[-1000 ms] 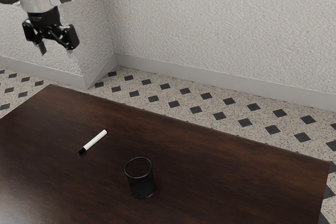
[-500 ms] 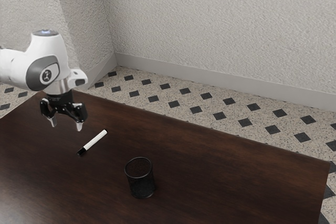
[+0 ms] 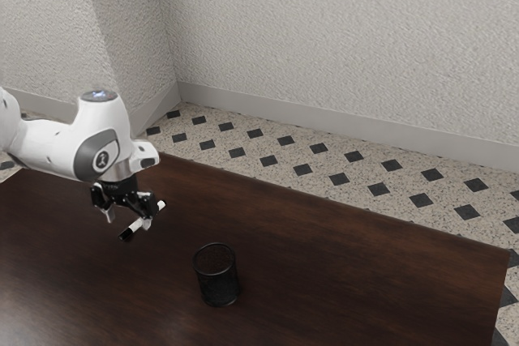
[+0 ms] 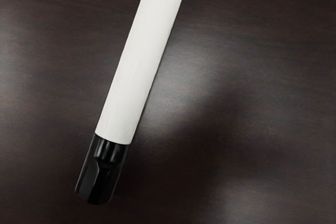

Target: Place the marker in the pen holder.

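Moved since the earlier frame: your hand [image 3: 128,219], lower and closer to the pen holder [image 3: 217,281]; marker unshifted.

Hand: one, fingers spread, pinching nothing, low at the marker, on the exterior view's left of the pen holder.

Marker [image 4: 139,66]: one, white barrel, black cap [image 4: 100,169]; lying on the desk [image 3: 340,265], apart from the pen holder, towards the exterior view's left.

Pen holder: one, dark, upright, open-topped.

Step in hand, as judged: the grasp. You want the barrel centred between the fingers, the hand squared across its slant. Descend straight, stop short of pressing the desk, close evenly; an off-centre squeeze may roll or swivel it.
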